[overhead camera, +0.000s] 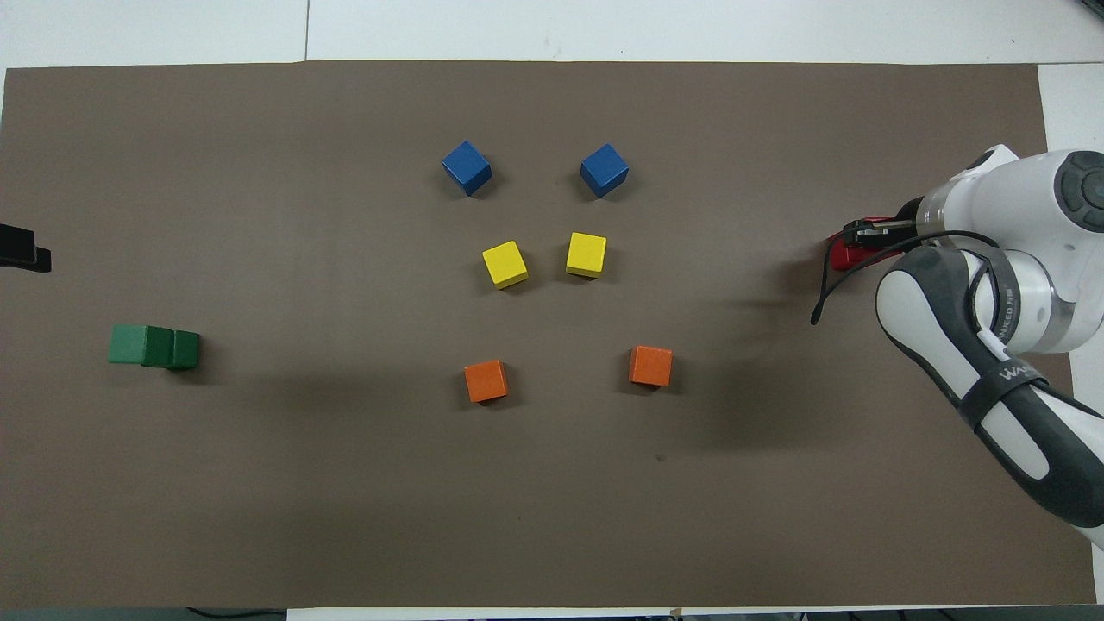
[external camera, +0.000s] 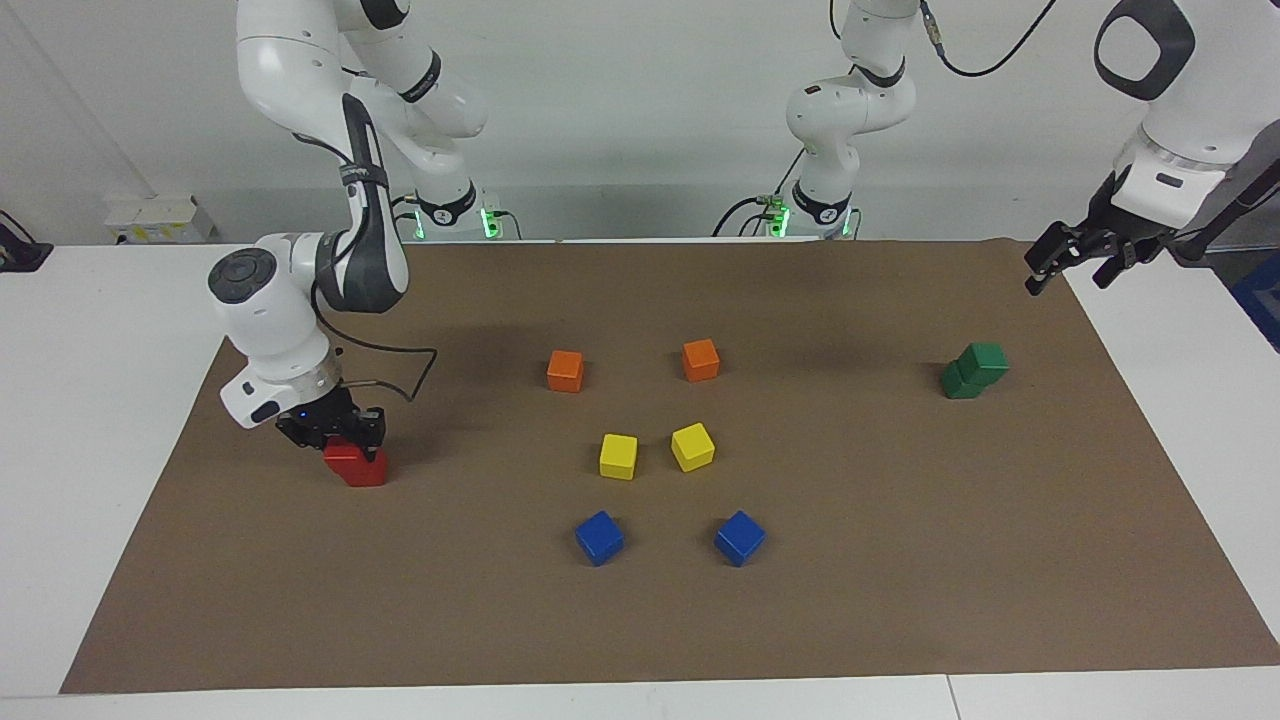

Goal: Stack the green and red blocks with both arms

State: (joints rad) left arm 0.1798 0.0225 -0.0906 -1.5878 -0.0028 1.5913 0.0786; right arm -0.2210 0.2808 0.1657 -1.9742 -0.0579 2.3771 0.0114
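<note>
The left gripper (external camera: 1075, 268) hangs by the middle of the brown mat's (external camera: 900, 560) side edge at its own end of the bench (external camera: 100, 400), fingers apart on nothing. The two orange cubes (external camera: 565, 371) lie nearest the robots; level with them stands the green stack (external camera: 973, 370), one cube atop the other. Next come the yellow cubes (external camera: 618, 456), where the right gripper (external camera: 345, 432) has its fingers clamped on the upper cube of the red stack (external camera: 357, 464). The blue cubes (external camera: 599, 538) lie farthest.
</note>
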